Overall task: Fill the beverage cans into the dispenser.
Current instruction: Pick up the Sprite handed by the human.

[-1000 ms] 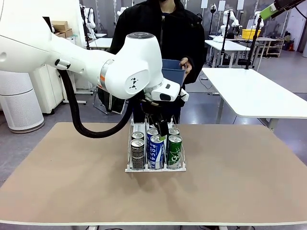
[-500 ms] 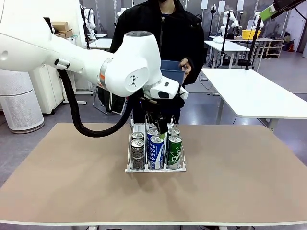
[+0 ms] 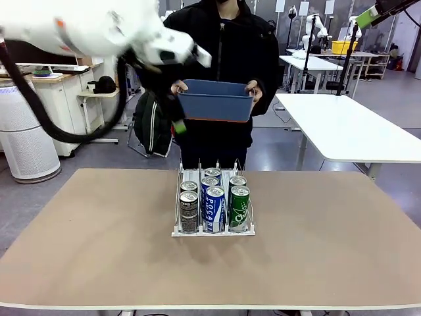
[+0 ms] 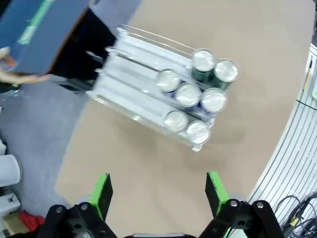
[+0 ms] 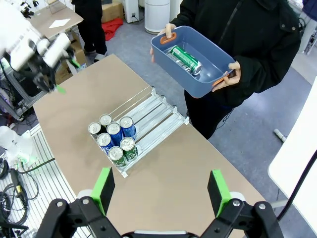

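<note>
Several beverage cans (image 3: 215, 209) stand at the front of the dispenser (image 3: 214, 232) in mid-table: black ones left, blue-and-white ones in the middle, green ones right. From above, their silver tops (image 4: 188, 94) cluster at one end of the dispenser (image 4: 133, 74), whose rear lanes are bare. My left gripper (image 3: 176, 124) hangs high, up and to the left of the rack, blurred; its fingers (image 4: 102, 193) are open and empty. My right gripper (image 5: 161, 189) is open and empty too, high over the table. One green can (image 5: 185, 58) lies in the person's blue bin (image 5: 190, 83).
A person at the far side holds the blue bin (image 3: 216, 105) in both hands, above and behind the dispenser (image 5: 153, 111). The brown table (image 3: 316, 250) is bare around the rack. White tables stand farther back on the right.
My left arm has swung up and to the left, away from the dispenser's middle lane. The bin, hidden by the arm before, is in full view.
</note>
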`<state>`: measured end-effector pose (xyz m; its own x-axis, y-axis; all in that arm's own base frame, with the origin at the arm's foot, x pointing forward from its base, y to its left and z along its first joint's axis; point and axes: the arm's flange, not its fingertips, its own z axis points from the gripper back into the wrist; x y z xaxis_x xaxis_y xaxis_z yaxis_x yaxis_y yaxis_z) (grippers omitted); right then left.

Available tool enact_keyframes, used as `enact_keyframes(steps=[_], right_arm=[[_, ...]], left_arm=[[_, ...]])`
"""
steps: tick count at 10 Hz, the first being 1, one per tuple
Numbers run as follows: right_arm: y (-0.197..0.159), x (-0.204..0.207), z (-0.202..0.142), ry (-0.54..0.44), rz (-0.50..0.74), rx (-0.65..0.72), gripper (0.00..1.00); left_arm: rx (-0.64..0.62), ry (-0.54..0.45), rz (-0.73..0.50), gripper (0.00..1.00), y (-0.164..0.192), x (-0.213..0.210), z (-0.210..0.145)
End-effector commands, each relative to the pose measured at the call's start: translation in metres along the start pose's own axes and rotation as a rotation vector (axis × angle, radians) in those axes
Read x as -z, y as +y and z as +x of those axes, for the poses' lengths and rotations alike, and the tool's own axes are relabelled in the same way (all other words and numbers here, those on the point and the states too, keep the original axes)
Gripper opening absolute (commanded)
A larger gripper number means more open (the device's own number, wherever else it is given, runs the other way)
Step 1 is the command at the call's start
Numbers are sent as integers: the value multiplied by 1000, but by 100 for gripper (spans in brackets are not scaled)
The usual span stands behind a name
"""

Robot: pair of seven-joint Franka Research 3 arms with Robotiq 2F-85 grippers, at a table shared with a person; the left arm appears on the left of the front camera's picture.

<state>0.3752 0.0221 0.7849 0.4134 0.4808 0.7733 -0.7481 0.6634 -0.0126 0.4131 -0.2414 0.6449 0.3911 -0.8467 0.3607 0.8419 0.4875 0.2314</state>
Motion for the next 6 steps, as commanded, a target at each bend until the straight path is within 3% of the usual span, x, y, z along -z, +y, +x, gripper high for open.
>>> enact_keyframes(steps=[1, 3, 6], right_arm=[[0, 1, -1, -5, -5, 2, 100], [0, 1, -1, -5, -5, 2, 100], [0, 1, -1, -5, -5, 2, 100]], left_arm=[[7, -89, 11, 100, 8, -35, -25], [-41, -196, 40, 100, 37, -91, -50], [-107, -293, 39, 100, 43, -148, -77]])
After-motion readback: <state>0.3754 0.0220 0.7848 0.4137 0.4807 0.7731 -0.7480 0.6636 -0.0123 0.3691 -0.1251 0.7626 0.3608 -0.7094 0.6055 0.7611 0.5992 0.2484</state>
